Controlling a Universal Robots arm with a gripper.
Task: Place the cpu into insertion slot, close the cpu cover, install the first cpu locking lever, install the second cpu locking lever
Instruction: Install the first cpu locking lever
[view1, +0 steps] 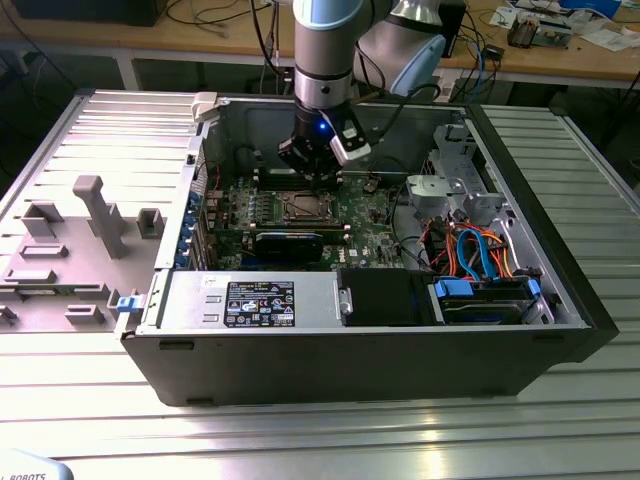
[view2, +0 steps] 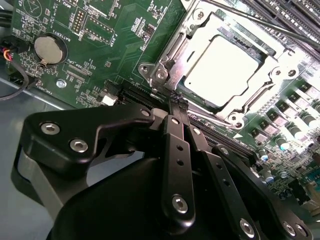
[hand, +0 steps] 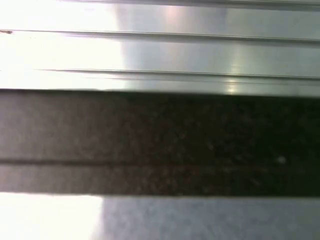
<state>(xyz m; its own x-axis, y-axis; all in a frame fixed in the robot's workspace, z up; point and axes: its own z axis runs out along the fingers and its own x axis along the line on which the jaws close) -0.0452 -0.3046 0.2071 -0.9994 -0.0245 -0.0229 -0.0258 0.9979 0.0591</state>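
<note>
The cpu (view2: 222, 70), with a bright silver top, lies flat in the socket (view1: 303, 208) on the green motherboard. The cpu cover (view2: 270, 80), a silvery frame, lies down around it. A thin metal lever rod (view2: 260, 22) runs along one side of the socket. My gripper (view2: 177, 102) is shut with its two black fingers pressed together and nothing between them. Its tips sit right at the socket's edge, beside a corner of the cover. In the exterior view the gripper (view1: 322, 180) hangs just behind the socket inside the open computer case.
A black card (view1: 290, 242) stands in front of the socket. A power supply (view1: 250, 300) and a drive cage with blue and orange cables (view1: 480, 265) fill the case front. A grey plastic fixture (view1: 90, 215) sits on the ribbed metal table (view1: 320, 430). A coin battery (view2: 49, 48) is on the board.
</note>
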